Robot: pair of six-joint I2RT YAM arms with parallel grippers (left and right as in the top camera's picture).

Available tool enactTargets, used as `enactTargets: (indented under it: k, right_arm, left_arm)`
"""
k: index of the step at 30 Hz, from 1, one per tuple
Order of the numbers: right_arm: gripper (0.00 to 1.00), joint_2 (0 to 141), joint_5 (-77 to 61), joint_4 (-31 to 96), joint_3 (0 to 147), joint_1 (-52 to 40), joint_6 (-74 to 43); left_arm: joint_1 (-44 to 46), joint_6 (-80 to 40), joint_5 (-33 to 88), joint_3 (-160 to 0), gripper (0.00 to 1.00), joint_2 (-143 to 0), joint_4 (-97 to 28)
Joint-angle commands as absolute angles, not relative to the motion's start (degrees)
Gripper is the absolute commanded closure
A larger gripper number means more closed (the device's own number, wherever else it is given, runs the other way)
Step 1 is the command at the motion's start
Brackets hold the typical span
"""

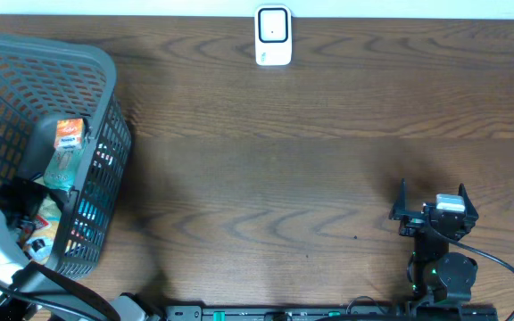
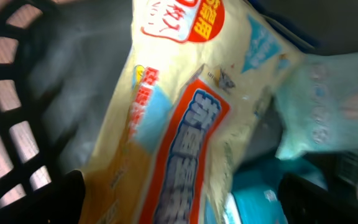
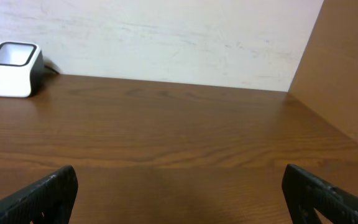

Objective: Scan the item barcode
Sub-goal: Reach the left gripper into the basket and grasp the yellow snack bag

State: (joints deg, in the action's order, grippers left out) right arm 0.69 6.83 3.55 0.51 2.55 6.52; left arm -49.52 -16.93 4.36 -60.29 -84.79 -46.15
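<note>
1. Yellow snack packet (image 2: 185,124): fills the left wrist view, printed with a red-edged blue band and a red badge at the top. It lies slanted inside the basket. Seen clearly only from this view.
2. Table (image 1: 310,178): dark wood grain, spanning the overhead view.
3. Basket (image 1: 105,80): grey plastic lattice, left edge of the overhead view. Its wall shows as black mesh at the left of the left wrist view.
4. Cardboard panel (image 3: 347,68): right side of the right wrist view only.
5. Left gripper (image 2: 185,199): reached into the basket, fingers spread wide to either side of the packet's lower end. Whether they touch it cannot be told.
6. Right gripper (image 1: 433,200): lower right of the overhead view, above bare table, fingers spread wide with nothing between them; the right wrist view confirms this.
7. Mint-green pack (image 2: 334,106): just right of the packet.
8. Orange-topped pack (image 1: 68,147): in the basket, overhead view only.
9. Teal pack (image 2: 253,199): under the packet's lower right edge.
10. Barcode scanner (image 1: 273,36): white, top centre of the overhead view, window facing up; upper left in the right wrist view (image 3: 11,61). Well apart from both grippers.
</note>
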Motion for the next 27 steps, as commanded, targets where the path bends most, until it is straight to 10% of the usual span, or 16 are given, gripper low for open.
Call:
enactTargets:
  k: [1, 7, 16, 27]
  right_arm:
    - [0.01, 0.34, 6.48, 3.6, 0.32, 2.59, 6.92]
    - [0.01, 0.34, 6.48, 3.6, 0.32, 2.59, 6.92]
    - [0.01, 0.34, 6.46, 3.6, 0.32, 2.59, 6.92]
    - [0.01, 0.34, 6.46, 3.62, 0.32, 2.59, 6.92]
  left_arm:
    - [-49.87, -17.85, 4.51, -56.8, 0.02, -85.78, -43.57]
    - [-49.87, -17.91, 4.54, -52.69, 0.02, -88.97, -39.07]
    - [-49.87, -18.35, 4.58, -53.32, 0.92, -90.85, -40.56]
    - [-49.87, -20.56, 12.1, -70.28, 0.92, -76.25, -49.5]
